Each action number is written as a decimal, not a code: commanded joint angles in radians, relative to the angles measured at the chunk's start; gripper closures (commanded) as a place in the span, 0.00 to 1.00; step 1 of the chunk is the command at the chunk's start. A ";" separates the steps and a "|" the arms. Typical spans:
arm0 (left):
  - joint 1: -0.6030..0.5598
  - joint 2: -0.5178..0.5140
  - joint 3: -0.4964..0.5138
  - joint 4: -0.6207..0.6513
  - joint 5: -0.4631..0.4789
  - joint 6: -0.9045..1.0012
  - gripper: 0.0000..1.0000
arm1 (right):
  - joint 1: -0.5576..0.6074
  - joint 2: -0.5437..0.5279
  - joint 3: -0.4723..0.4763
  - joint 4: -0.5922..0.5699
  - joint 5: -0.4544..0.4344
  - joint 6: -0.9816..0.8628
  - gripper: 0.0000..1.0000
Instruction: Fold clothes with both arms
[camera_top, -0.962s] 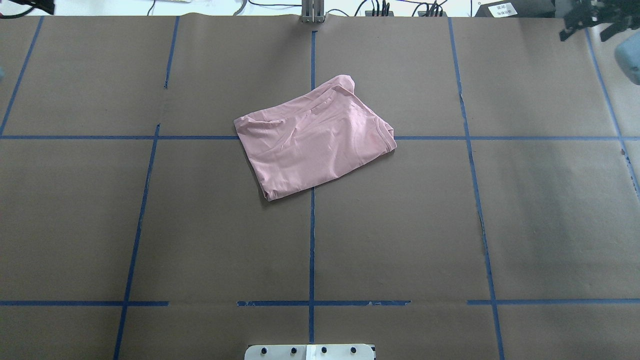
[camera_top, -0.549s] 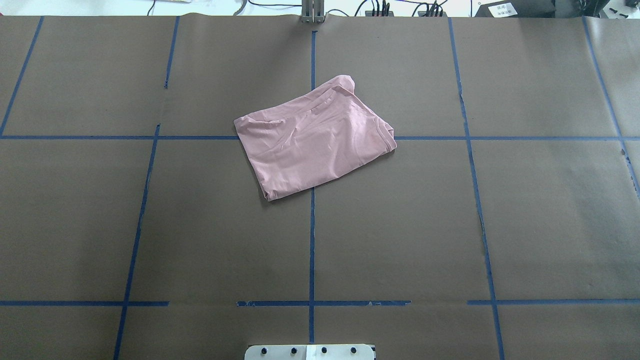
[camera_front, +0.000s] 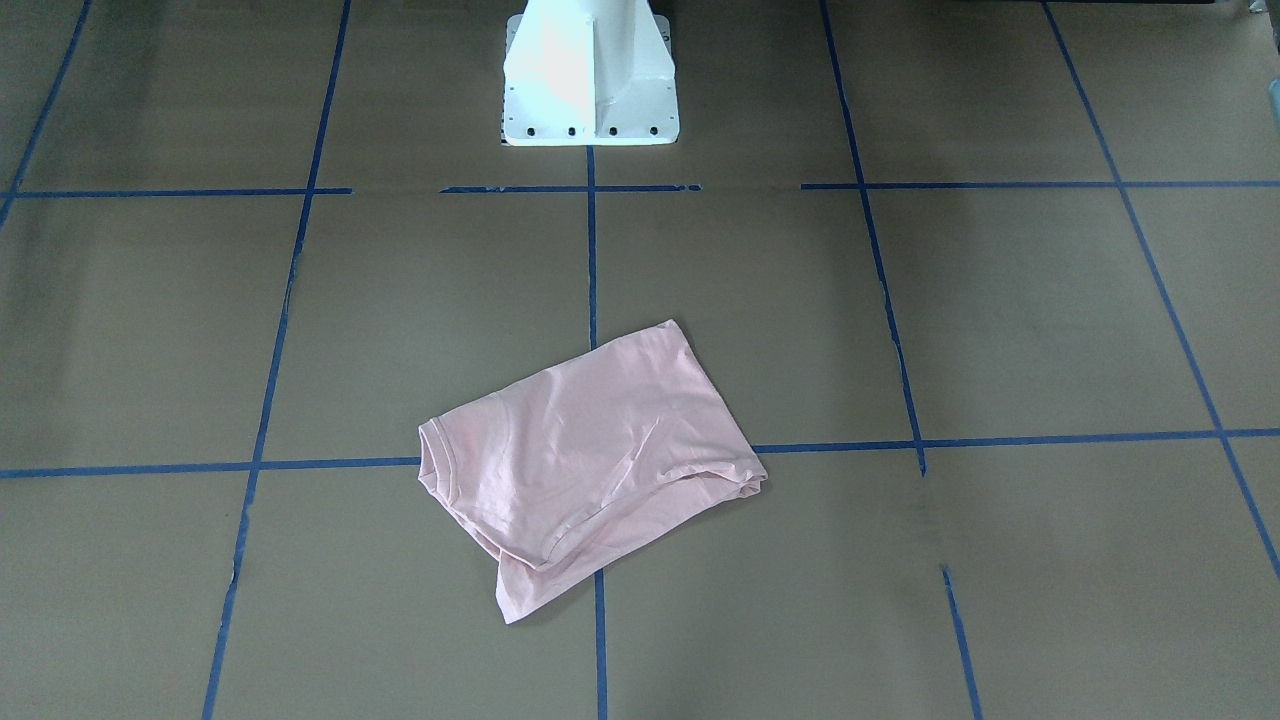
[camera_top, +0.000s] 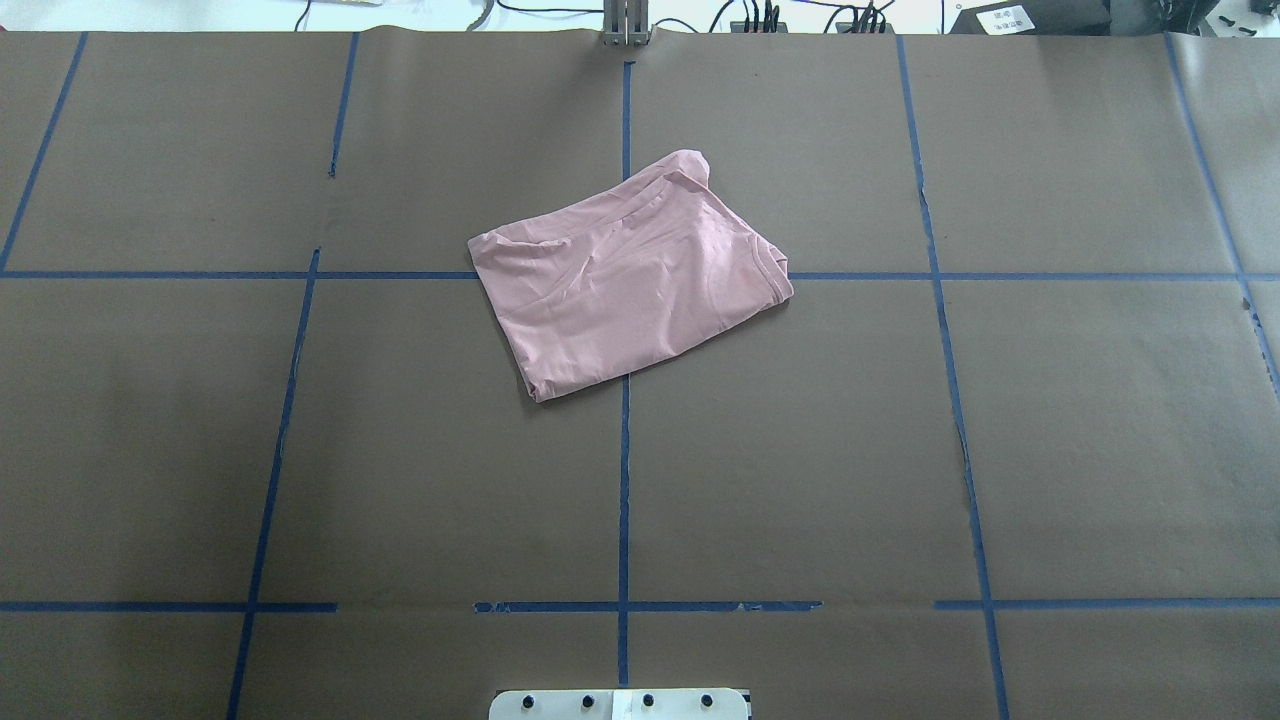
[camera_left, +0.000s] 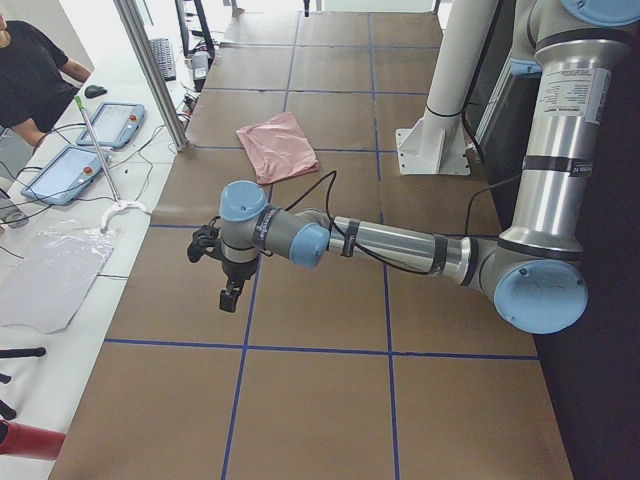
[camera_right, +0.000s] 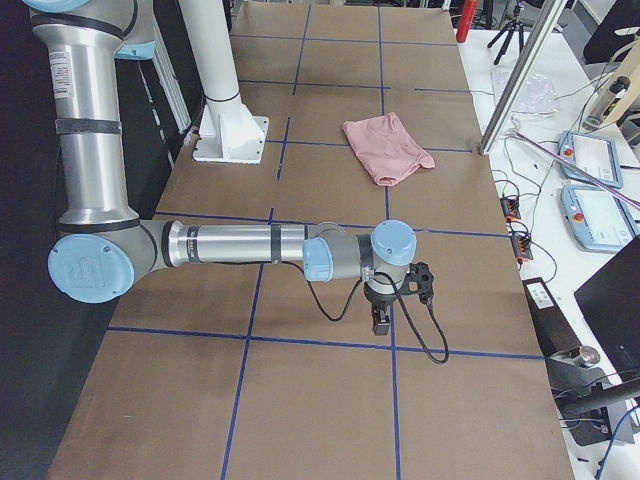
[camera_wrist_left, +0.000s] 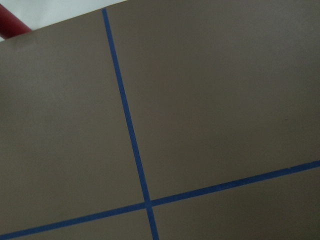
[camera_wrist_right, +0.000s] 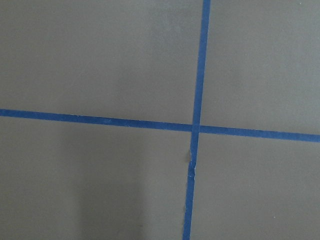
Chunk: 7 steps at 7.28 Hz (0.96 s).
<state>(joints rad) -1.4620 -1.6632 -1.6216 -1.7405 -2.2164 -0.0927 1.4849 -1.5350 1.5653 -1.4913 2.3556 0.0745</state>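
The left gripper (camera_left: 231, 298) and right gripper (camera_right: 381, 322) show only in the side views, too small to tell how their jaws stand. On the shirt (camera_top: 630, 290), the lower layers lie hidden under the top one. The overhead view's bottom edge cuts off the pedestal (camera_top: 620, 704).

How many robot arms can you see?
2. The left arm reaches out low over the table's left end; the right arm does likewise over the right end.

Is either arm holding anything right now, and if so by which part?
Nothing is held. The shirt lies alone on the table, far from the left end effector and the right end effector, which hang over the table with nothing in them.
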 joint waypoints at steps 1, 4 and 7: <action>-0.049 0.013 0.031 0.134 -0.003 0.229 0.00 | 0.005 -0.039 -0.001 -0.003 0.069 0.001 0.00; -0.100 0.043 0.111 0.170 -0.079 0.314 0.00 | 0.026 -0.079 0.004 0.005 0.086 -0.001 0.00; -0.098 0.043 0.114 0.164 -0.091 0.314 0.00 | 0.078 -0.073 0.015 -0.007 0.083 0.004 0.00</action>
<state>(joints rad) -1.5595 -1.6204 -1.5090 -1.5738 -2.3033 0.2201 1.5269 -1.6166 1.5691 -1.4889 2.4364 0.0733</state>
